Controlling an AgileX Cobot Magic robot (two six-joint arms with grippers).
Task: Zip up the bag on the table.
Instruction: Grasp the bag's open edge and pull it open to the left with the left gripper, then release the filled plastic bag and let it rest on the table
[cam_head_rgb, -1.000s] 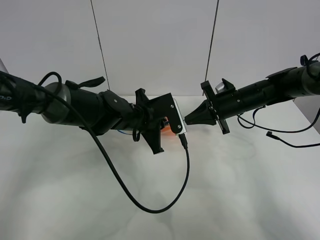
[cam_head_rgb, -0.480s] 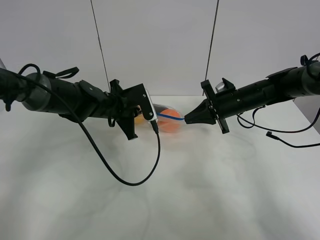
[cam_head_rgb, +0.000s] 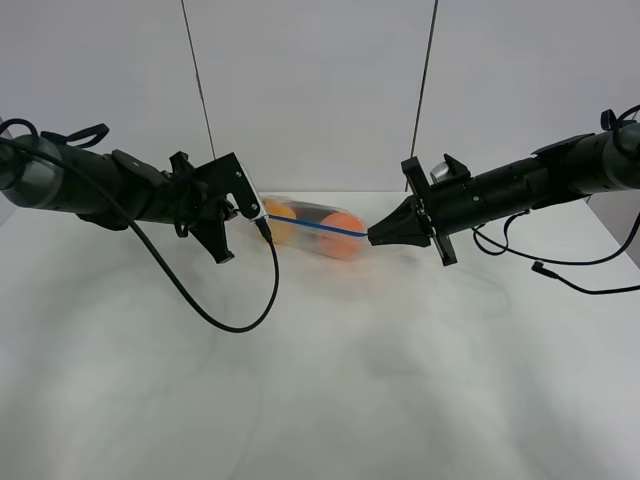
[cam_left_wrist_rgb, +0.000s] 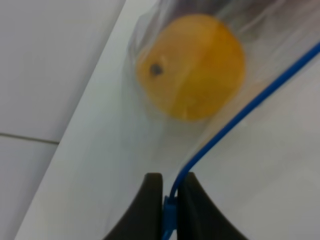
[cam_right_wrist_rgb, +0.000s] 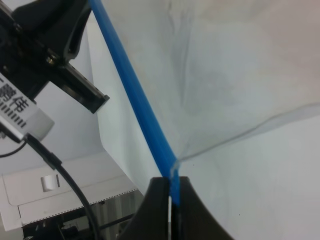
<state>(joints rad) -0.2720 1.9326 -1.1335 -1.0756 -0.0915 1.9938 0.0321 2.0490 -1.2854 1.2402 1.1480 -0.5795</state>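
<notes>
1. The table (cam_head_rgb: 320, 400) lies below both sets of jaws. I cannot tell whether the bag's belly rests on it or hangs just clear.
2. The bag (cam_head_rgb: 305, 212) spans the gap between the 2 sets of jaws. Its top edge is stretched taut from one to the other and its clear body sags beneath.
3. The 2 orange fruits (cam_head_rgb: 344, 236) sit inside the bag, 1 near the right jaws and 1 near the left. Their weight looks like the main hazard, since it drags on thin film and could pull the edge out of a pinch or pop a sealed stretch open.
4. The blue zip strip (cam_left_wrist_rgb: 235, 120) runs straight from jaws to jaws. Closing seems nearly done, though the views do not show whether every part is pressed shut.
5. The left gripper (cam_left_wrist_rgb: 170, 202) is closed to a sliver, with the strip's end clamped between its tips. The right gripper (cam_right_wrist_rgb: 172, 192) is nipped the same way on the opposite end. Both holds sit at the very tips, so more pulling apart risks a slip or a tear, and letting go unevenly would let the fruits swing the bag down.
</notes>
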